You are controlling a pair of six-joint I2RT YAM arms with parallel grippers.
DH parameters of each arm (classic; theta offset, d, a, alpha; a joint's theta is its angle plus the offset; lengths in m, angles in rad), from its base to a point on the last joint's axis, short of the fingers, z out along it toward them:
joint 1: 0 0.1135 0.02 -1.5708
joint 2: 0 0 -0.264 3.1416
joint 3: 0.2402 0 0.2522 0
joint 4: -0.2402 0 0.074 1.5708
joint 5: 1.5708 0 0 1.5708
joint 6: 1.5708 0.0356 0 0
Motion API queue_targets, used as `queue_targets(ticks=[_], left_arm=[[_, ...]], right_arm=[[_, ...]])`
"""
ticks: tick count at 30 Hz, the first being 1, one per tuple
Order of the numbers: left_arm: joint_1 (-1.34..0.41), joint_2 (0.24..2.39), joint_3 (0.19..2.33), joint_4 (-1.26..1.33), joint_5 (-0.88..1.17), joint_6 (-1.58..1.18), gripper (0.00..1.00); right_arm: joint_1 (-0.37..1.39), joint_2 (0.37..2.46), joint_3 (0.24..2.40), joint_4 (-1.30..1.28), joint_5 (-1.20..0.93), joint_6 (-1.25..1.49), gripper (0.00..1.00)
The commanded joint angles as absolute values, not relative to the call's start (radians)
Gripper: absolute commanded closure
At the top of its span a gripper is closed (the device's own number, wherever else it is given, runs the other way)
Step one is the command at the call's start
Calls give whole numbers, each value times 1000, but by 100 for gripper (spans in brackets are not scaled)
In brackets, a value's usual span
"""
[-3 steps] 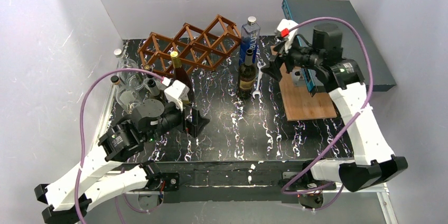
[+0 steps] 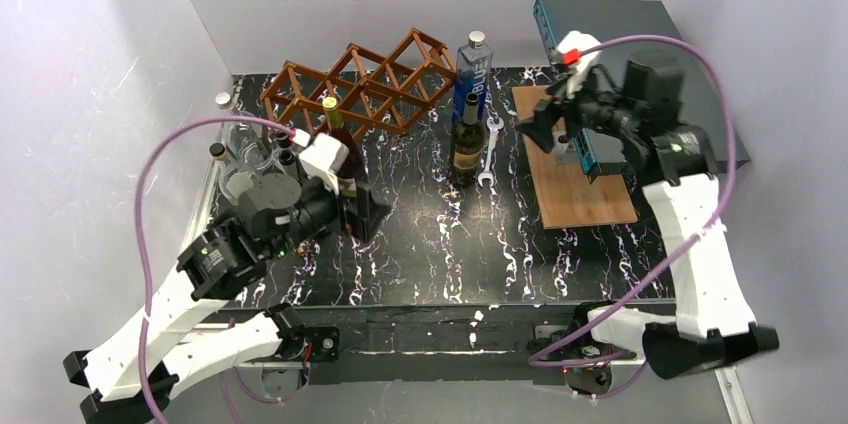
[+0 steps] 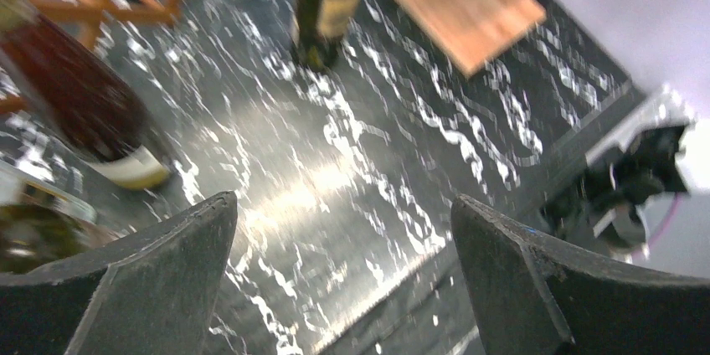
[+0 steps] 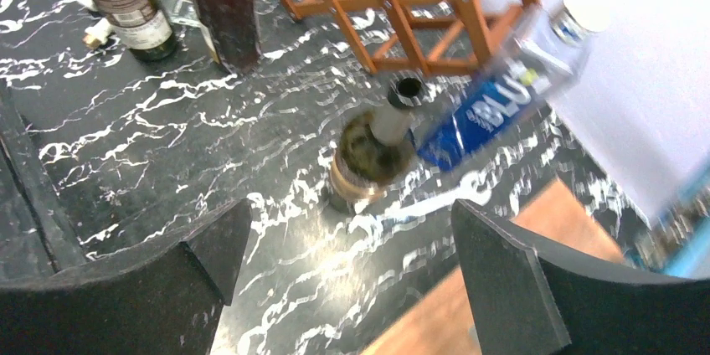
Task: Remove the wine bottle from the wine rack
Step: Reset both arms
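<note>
Lettering: blue bottle [image 2: 472,74] reads "BLUE" down its side in the top view, only "BLU" sharp in the right wrist view; wine bottle [image 2: 467,140] carries a tan label, print too small to read; second label on a dark bottle [image 4: 126,5] at the far left, also unreadable.

Wine bottle is off the wine rack [image 2: 360,86]; upright on the table [image 2: 450,254] just in front of the rack's right end, just beside the blue bottle, wrench [image 2: 489,152] close on its right.

Right gripper [image 2: 532,126]: jaws spread wide, nothing between them; hangs over the left edge of the wooden board [image 2: 585,184], apart from the wine bottle.
Left gripper [image 2: 366,218]: jaws spread wide, empty; raised, just beside the gold-capped red bottle [image 2: 341,142].

Right wrist view alone shows the wine bottle's open mouth from above; left wrist view is blurred, shows that bottle's base and the board corner; only the top view shows the clear glass bottles [image 2: 238,144] crowding the left edge.

Bare marbled surface runs from the wine bottle to the near edge, between the arms.
</note>
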State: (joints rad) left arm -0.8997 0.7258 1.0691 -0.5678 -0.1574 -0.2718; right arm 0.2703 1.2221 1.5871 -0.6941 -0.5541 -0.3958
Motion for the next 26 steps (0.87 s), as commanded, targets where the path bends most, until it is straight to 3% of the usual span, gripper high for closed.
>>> queue_targets(ticks=[1,18,26], left_arm=[[-843,761,1231,-575,-266,-195,2],[-785,799,1483,-702,-344,-117,2],[-785,798,1473,-714,-332,-124,2]], right_arm=[[174,1084,1626,-706,-452,-288,2],[87,953,1624,-644,-121,-68,2],[71,945,1606,-642,-135,-102,2]])
